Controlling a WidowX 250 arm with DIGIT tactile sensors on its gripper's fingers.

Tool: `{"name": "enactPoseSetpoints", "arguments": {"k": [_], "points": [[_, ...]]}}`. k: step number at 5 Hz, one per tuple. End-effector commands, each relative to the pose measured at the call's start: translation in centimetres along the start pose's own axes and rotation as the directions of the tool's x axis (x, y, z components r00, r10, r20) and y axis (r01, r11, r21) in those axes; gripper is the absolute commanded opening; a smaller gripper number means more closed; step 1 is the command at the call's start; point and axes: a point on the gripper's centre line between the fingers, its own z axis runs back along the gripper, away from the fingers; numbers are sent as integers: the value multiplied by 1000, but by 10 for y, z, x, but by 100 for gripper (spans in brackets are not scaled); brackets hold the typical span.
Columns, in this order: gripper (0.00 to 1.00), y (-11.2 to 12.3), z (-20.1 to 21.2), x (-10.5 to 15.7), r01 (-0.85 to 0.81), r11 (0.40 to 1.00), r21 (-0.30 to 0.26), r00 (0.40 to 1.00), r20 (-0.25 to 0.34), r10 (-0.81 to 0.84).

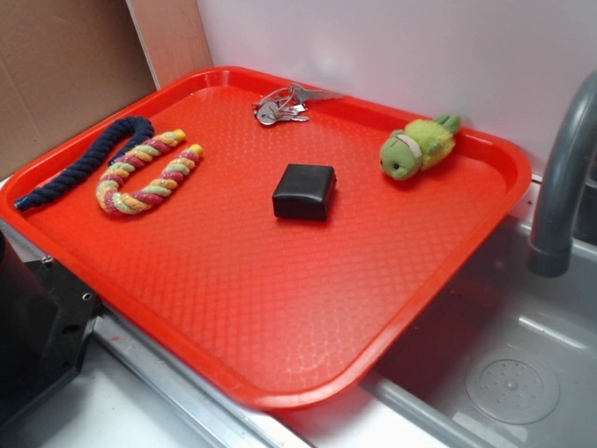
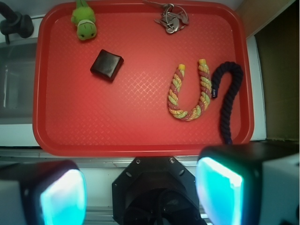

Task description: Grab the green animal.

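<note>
The green animal (image 1: pixel 418 147) is a small fuzzy lime-green plush lying near the far right corner of the red tray (image 1: pixel 280 308). In the wrist view the green animal (image 2: pixel 84 23) shows at the top left of the tray (image 2: pixel 93 126). My gripper (image 2: pixel 140 192) hovers high above the robot base, off the tray's near edge and far from the toy. Its two fingers (image 2: pixel 63 199) with cyan pads stand wide apart, nothing between them. The exterior view does not show the gripper.
On the tray lie a black box (image 1: pixel 304 191) (image 2: pixel 107 65), a key bunch (image 1: pixel 284 105) (image 2: pixel 171 18), a pink-yellow-green braided rope (image 1: pixel 147 173) (image 2: pixel 190 91) and a navy rope (image 1: pixel 84 161) (image 2: pixel 228 93). A grey faucet (image 1: pixel 560 177) and sink (image 1: pixel 504 373) stand beside the toy's end.
</note>
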Motion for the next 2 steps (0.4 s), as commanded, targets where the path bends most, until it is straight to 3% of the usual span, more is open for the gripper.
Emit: {"name": "enactPoseSetpoints", "arguments": {"k": [1, 2], "points": [[100, 0, 0, 0, 0, 1000, 0, 1000, 0, 0], [100, -7, -20, 12, -48, 999, 20, 999, 12, 48]]}}
